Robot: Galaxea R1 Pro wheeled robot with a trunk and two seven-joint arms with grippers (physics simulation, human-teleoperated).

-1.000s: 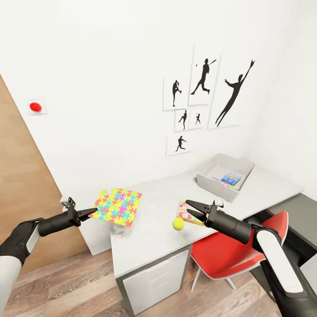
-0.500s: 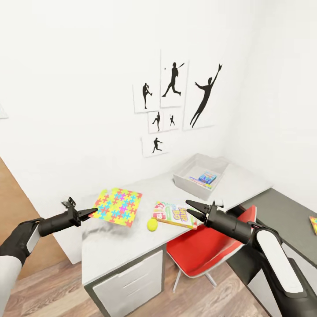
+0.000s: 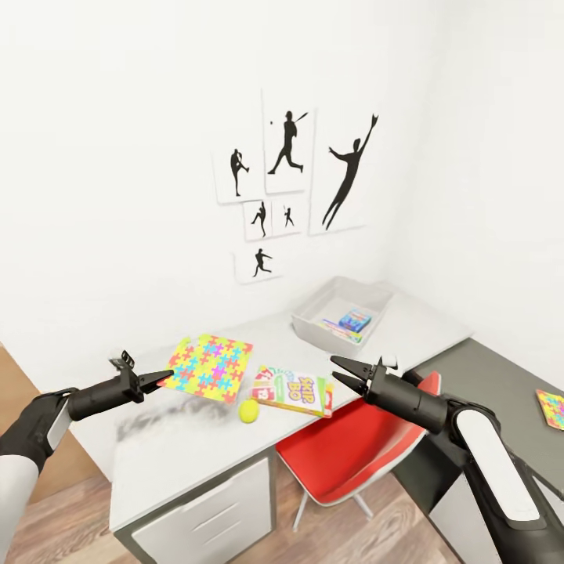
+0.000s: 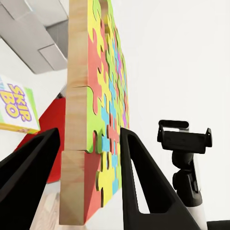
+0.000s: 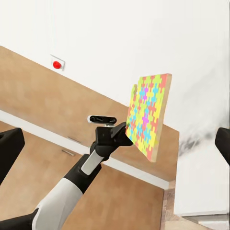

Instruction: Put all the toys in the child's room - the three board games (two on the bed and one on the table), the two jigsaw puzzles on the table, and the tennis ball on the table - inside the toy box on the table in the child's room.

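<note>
I have the thin multicoloured jigsaw slab pinched by its edge in my left gripper above the pale desk's left part, my right gripper spread empty, so I should carry it level to the shallow grey toy box at the back edge.

Wood-backed printed jigsaw puzzle, matt grey table, glossy red chair
</note>
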